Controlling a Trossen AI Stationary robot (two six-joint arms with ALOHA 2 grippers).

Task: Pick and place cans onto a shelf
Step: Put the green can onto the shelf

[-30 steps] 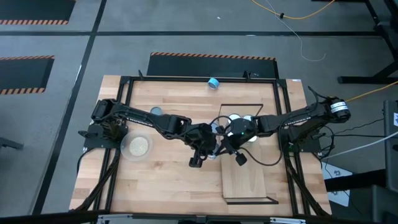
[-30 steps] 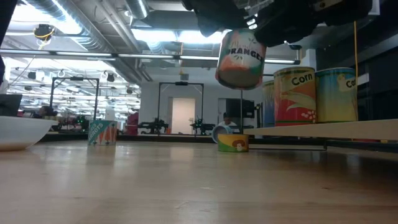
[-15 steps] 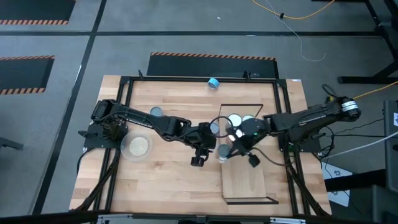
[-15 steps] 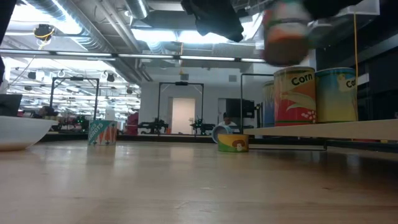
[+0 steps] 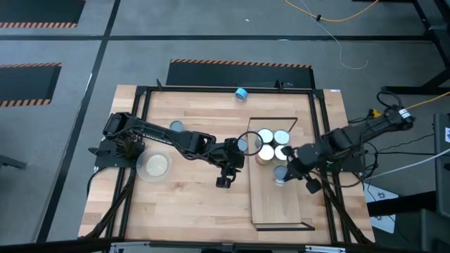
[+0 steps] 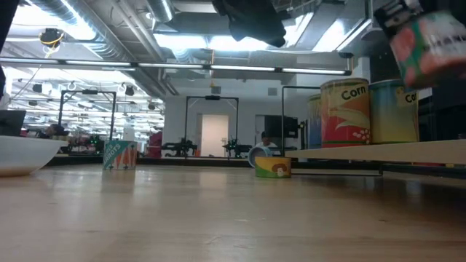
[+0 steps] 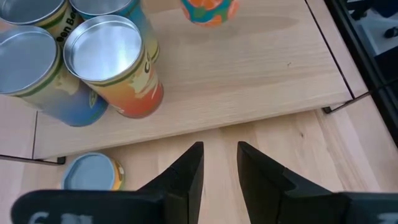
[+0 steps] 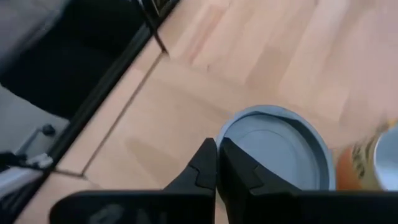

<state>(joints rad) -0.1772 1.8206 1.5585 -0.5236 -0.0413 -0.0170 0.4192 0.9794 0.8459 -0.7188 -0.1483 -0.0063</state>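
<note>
Pale wood shelf (image 5: 281, 211) already carries a tight cluster of cans (image 5: 266, 135) at its far end; I count about four, all standing upright with their shiny tops facing up. One more is on its way. My right claw (image 5: 288, 170) is pinched almost fully closed on the rim of an orange-labelled can (image 6: 429, 51) and holds it in the air above the middle of the shelf, just nearer than the cluster and not touching the board.

From the level view that can is blurred, but it looks a little tilted. Its long axis is close to vertical and its grey lid points up, toward the overhead camera.

My left claw (image 7: 219, 168) hangs over the table (image 5: 190, 204) just beside the shelf's edge, fingers part-way open with nothing between them.

As I judge it, roughly half the job is done. Three cans wait on the table: a grey-topped one (image 5: 242, 145) right beside the shelf, another (image 5: 176, 126) near the left arm, and a blue-topped one (image 5: 241, 93) at the far edge. The carried can needs levelling before it is set down.
</note>
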